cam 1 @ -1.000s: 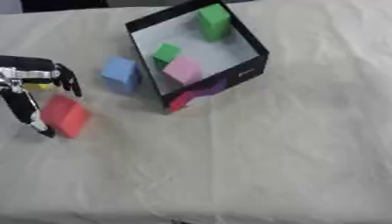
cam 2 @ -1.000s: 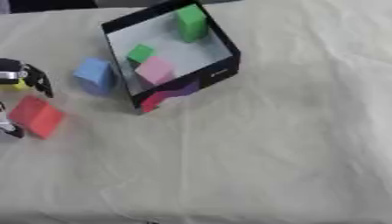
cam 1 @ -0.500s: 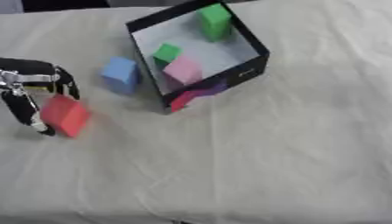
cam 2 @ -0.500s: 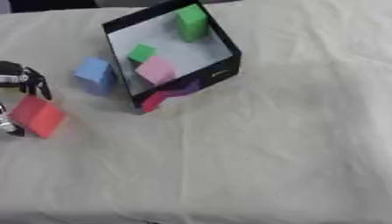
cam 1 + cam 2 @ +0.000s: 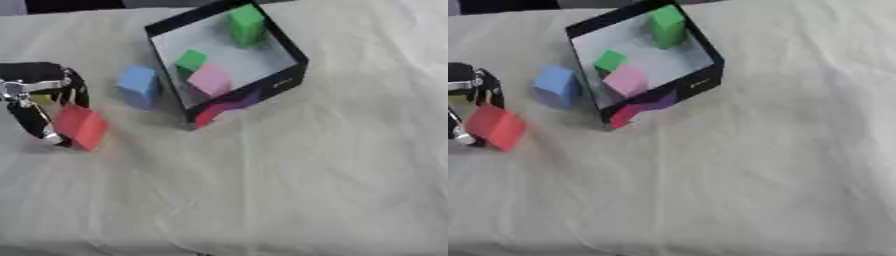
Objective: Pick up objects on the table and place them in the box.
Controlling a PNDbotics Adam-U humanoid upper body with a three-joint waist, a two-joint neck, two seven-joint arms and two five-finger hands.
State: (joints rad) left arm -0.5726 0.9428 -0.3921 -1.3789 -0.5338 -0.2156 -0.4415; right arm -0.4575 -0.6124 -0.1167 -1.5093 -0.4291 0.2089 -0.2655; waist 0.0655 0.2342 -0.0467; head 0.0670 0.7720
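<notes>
The box (image 5: 229,60) sits toward the far left-centre of the bench (image 5: 306,175), and three blocks lie inside it: one (image 5: 246,24) at the far end, two (image 5: 191,60) (image 5: 210,80) side by side nearer the front wall. Just left of the box, outside it, stands another block (image 5: 139,86). Further left and nearer, a tilted block (image 5: 80,127) rests against the left hand (image 5: 35,100) at the picture's left edge, its fingers (image 5: 35,122) curled beside it.
</notes>
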